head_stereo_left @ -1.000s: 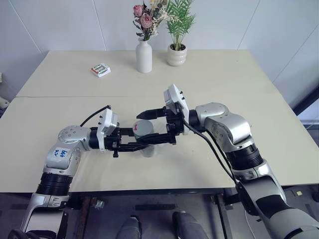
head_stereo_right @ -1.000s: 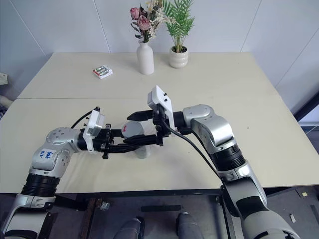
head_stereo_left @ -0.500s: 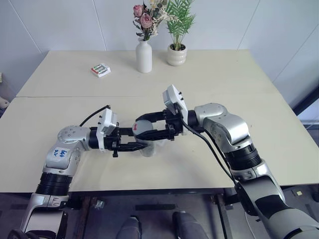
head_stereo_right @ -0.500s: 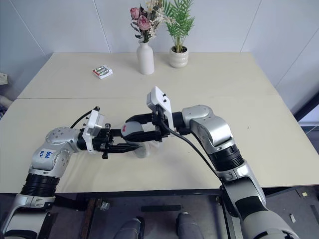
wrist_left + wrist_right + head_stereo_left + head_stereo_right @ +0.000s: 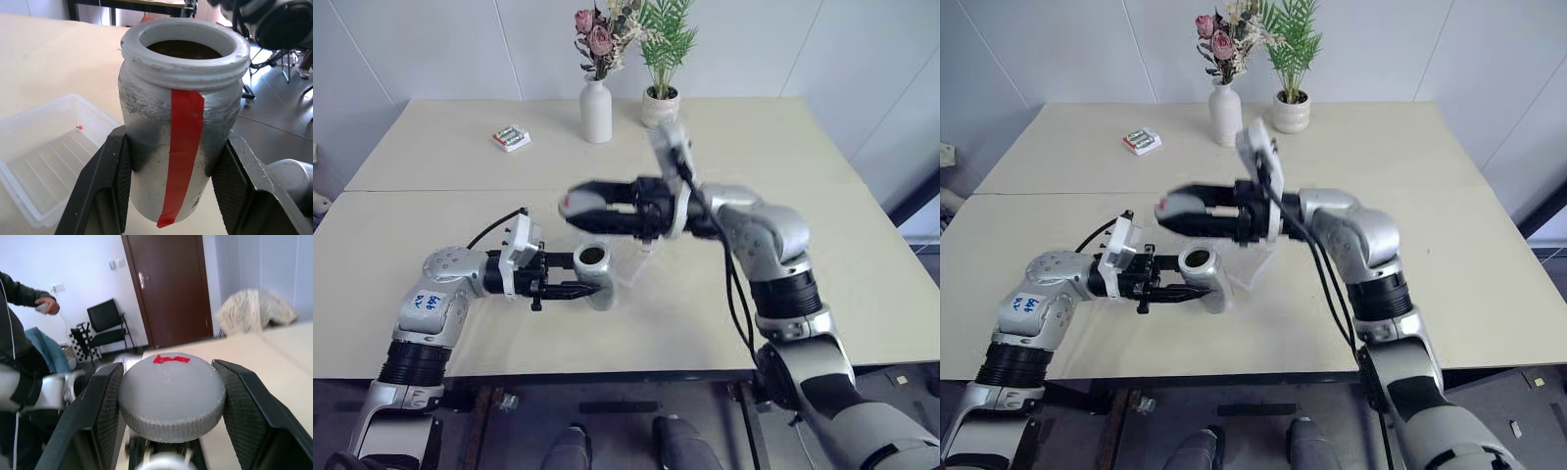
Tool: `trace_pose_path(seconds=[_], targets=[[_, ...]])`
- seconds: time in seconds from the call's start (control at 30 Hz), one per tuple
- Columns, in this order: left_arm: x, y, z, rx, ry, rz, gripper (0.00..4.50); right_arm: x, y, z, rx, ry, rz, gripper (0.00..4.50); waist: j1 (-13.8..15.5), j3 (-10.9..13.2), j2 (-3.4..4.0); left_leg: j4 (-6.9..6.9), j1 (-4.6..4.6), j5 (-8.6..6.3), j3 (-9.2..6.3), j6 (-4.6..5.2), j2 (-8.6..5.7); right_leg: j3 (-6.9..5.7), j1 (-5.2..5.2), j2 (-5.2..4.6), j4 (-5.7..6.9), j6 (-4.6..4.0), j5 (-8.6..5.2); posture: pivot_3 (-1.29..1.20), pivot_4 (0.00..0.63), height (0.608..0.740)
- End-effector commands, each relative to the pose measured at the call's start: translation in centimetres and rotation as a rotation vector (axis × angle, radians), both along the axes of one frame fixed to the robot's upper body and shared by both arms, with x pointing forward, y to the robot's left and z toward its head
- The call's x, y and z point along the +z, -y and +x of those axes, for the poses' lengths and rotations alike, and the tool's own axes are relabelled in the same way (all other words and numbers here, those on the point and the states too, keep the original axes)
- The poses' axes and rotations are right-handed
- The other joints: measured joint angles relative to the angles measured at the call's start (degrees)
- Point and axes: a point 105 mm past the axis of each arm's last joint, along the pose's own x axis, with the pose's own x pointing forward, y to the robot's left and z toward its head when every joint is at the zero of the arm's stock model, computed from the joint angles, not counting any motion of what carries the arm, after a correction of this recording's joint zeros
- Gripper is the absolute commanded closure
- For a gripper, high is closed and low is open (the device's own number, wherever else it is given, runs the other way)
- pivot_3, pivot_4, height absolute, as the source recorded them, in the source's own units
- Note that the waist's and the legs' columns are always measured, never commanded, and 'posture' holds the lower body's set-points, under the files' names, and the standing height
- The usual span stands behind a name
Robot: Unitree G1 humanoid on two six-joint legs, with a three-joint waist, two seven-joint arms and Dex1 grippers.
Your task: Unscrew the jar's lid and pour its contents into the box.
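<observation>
Gripping the jar (image 5: 181, 147), left pincer (image 5: 576, 286); right pincer (image 5: 171, 401) clamps lid (image 5: 172, 394); box (image 5: 49, 152) beside.

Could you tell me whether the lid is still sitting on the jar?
No, the right end effector holds the lid clear of the jar, whose mouth is open.
</observation>
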Motion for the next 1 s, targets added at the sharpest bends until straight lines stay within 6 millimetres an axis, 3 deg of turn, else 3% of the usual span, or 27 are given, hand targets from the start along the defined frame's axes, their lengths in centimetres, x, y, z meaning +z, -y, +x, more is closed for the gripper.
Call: trace_pose_path(seconds=[0.03,0.17,0.33,0.43,0.47,0.53,0.63,0.73,0.8,0.93,1.0], targets=[[0.6,0.0,-0.5,-0.020,0.036,0.017,2.58,0.3,0.6,0.4,-0.035,0.039,0.005,1.93,0.0,0.0,0.00,0.00,-0.01,0.00,0.01,0.00,-0.01,0.00,-0.01,0.00,0.00,0.00,0.00,0.00,0.150,0.740],[0.5,0.0,-0.5,-0.018,0.036,0.015,2.58,1.2,2.8,2.3,-0.176,0.159,0.005,1.93,0.0,0.0,0.00,0.01,-0.01,0.00,0.04,0.00,-0.03,0.02,-0.01,-0.02,-0.02,0.00,0.00,0.00,0.150,0.740],[0.6,0.0,-0.5,-0.014,0.043,0.011,2.58,1.4,8.6,5.6,-0.443,0.213,-0.003,1.93,0.1,0.0,0.00,-0.02,-0.03,0.00,0.06,0.00,-0.04,0.02,0.00,-0.02,-0.07,0.01,0.00,0.00,0.150,0.740],[0.9,-0.1,-0.3,-0.006,0.052,0.004,2.58,0.8,14.2,7.2,-0.665,0.225,0.009,1.93,0.2,0.0,-0.01,-0.05,-0.03,-0.01,0.07,0.01,-0.03,0.02,0.01,-0.02,-0.11,0.01,-0.01,0.00,0.150,0.740],[1.1,-0.2,-0.2,-0.001,0.056,-0.001,2.58,0.2,16.8,7.8,-0.774,0.199,0.022,1.93,0.4,0.0,-0.01,-0.05,-0.03,-0.01,0.07,0.02,-0.04,0.02,0.02,-0.02,-0.12,0.03,-0.02,0.00,0.150,0.740],[1.3,-0.3,-0.1,0.004,0.059,-0.006,2.58,-0.5,19.5,8.2,-0.878,0.169,0.036,1.93,0.5,0.0,-0.01,-0.05,-0.04,-0.02,0.07,0.03,-0.07,0.02,0.03,-0.06,-0.14,0.06,-0.03,0.00,0.150,0.740],[1.6,-0.7,0.2,0.019,0.064,-0.012,2.58,-4.7,23.5,8.7,-1.043,0.105,0.038,1.93,0.1,0.0,-0.01,-0.04,-0.02,-0.03,0.16,0.06,-0.07,0.09,0.06,-0.04,-0.14,0.07,-0.04,0.00,0.150,0.740],[1.7,-0.7,0.4,0.019,0.066,-0.013,2.58,-8.6,24.6,8.9,-1.121,0.102,-0.041,1.93,-0.3,0.0,0.00,-0.03,0.05,-0.03,0.24,0.06,-0.05,0.17,0.05,0.03,-0.05,0.07,-0.03,0.00,0.150,0.740],[1.8,-0.6,0.5,0.017,0.067,-0.015,2.58,-9.2,24.9,9.0,-1.148,0.083,-0.020,1.93,-0.7,0.0,0.05,-0.02,0.11,-0.03,0.35,0.06,-0.05,0.28,0.04,0.04,0.04,0.08,-0.03,0.00,0.150,0.740],[2.0,-0.4,0.5,0.012,0.067,-0.030,2.58,-13.2,24.7,9.7,-1.206,-0.009,-0.015,1.93,-1.5,0.1,0.07,0.11,0.17,0.00,0.40,0.07,-0.06,0.38,0.08,0.04,0.19,0.15,0.01,0.00,0.150,0.740],[2.0,-0.3,0.5,0.010,0.067,-0.031,2.58,-13.9,24.6,10.1,-1.221,-0.017,-0.025,1.93,-1.5,0.1,0.07,0.11,0.22,0.01,0.41,0.07,-0.07,0.40,0.10,0.04,0.22,0.15,0.01,0.00,0.150,0.740]])
